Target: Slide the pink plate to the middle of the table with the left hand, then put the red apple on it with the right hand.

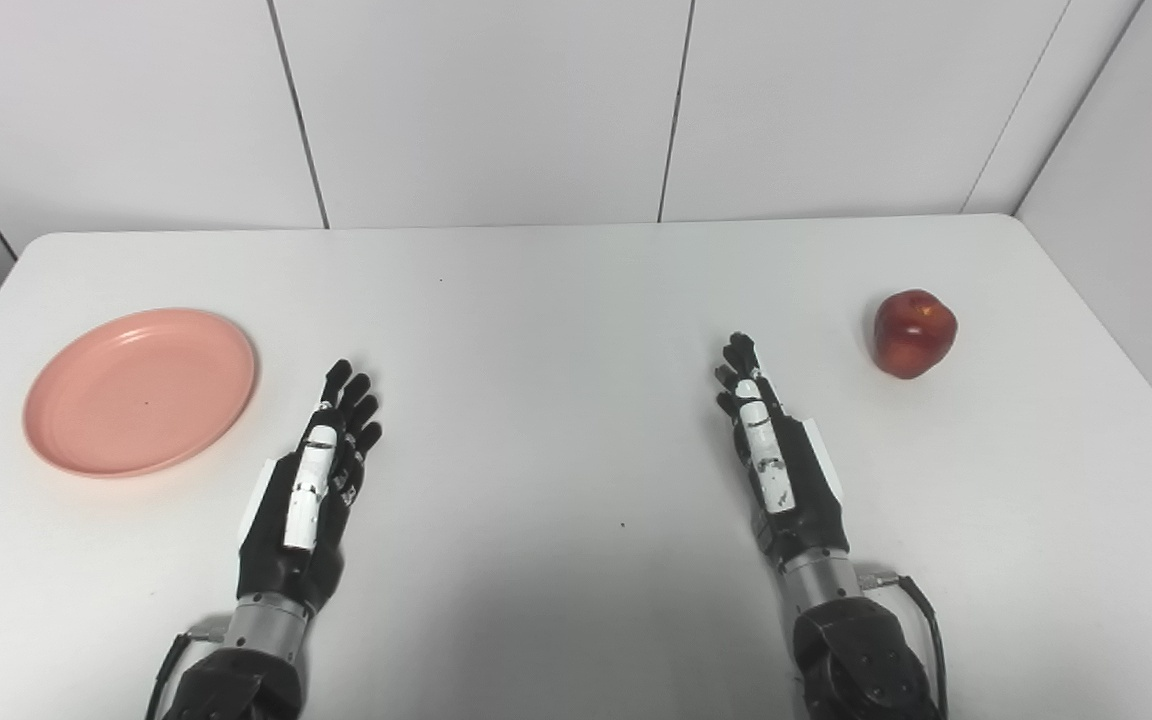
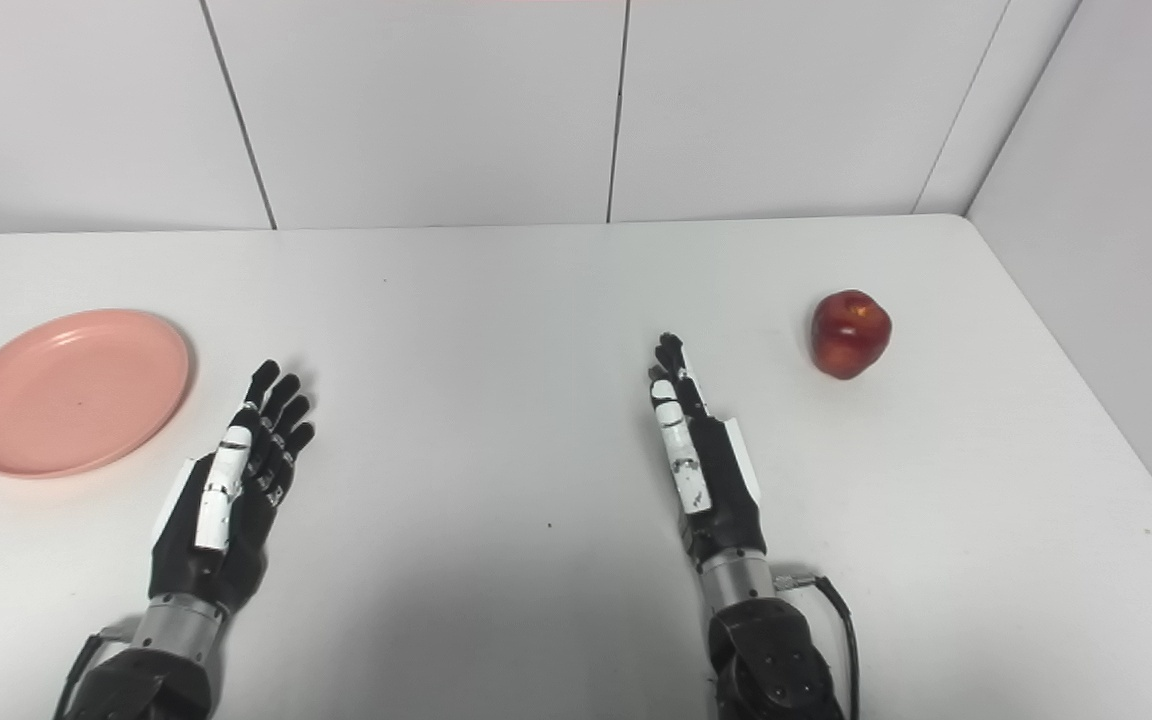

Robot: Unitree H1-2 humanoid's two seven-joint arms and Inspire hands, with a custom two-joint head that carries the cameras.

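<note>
A white tabletop [image 1: 556, 300] seen from above, with two black robot hands resting low on it. The left hand [image 1: 311, 490] lies flat, fingers extended and empty, just right of a pink plate [image 1: 141, 390] at the far left. The right hand [image 1: 776, 450], also extended and empty, sits left of a red apple [image 1: 914, 333] near the right edge. Likely risks: the shallow plate slipping from under the fingers, or the nudged apple rolling off.
</note>
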